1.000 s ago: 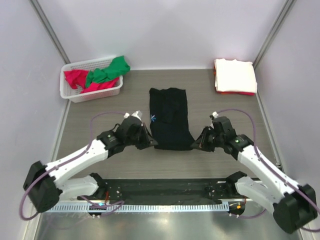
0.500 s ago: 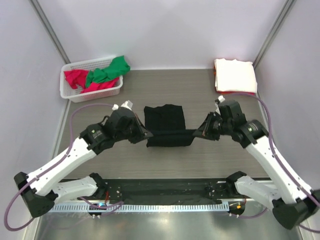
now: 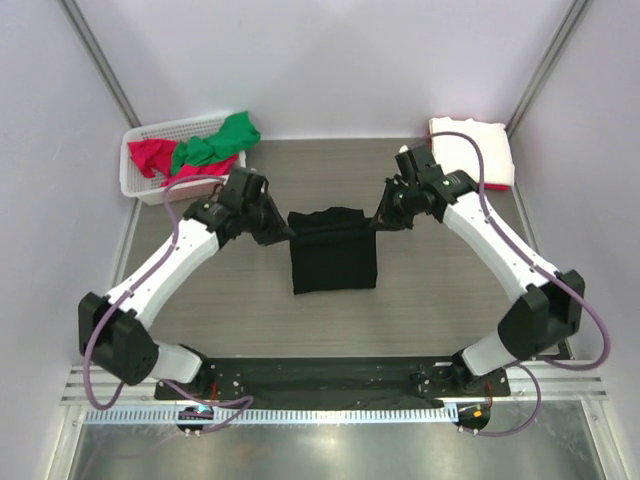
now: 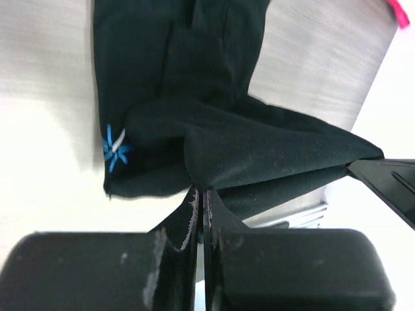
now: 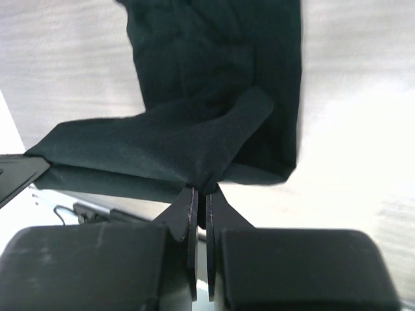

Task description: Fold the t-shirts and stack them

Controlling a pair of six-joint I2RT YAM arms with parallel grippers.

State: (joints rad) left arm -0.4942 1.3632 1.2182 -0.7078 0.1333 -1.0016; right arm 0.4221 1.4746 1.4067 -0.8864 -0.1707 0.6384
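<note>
**Top external view**
- Black short-sleeved cloth t-shirt (image 3: 333,258): at mid-counter between the two arms. Its near part lies flat, and its held edge is drawn into a band between the two hands.
- Left hand (image 3: 287,233): at the band's left end, pinching the black cloth.
- Right hand (image 3: 377,223): at the band's right end, likewise closed on the cloth.
- Grey wood-grain counter (image 3: 440,290).
- White plastic lattice basket (image 3: 135,180): at the far left corner. It holds a crumpled green t-shirt (image 3: 215,145) spilling over the rim and a crumpled red t-shirt (image 3: 148,155).
- Folded white t-shirt stack (image 3: 485,140): at the far right corner, well apart from the black shirt.

**Left wrist view**
- Left hand (image 4: 201,194): its two black fingers (image 4: 175,240) are pressed together on a fold of the black t-shirt (image 4: 259,152).
- The cloth rises from the counter (image 4: 45,97) to the grip.
- A small blue star-shaped mark (image 4: 115,149) sits near the shirt's lower left edge.

**Right wrist view**
- Right hand (image 5: 201,194): its fingers (image 5: 181,217) are closed tight on a gathered corner of the black t-shirt (image 5: 214,110).
- The remainder of the shirt is spread over the counter (image 5: 363,129) beyond.
</note>
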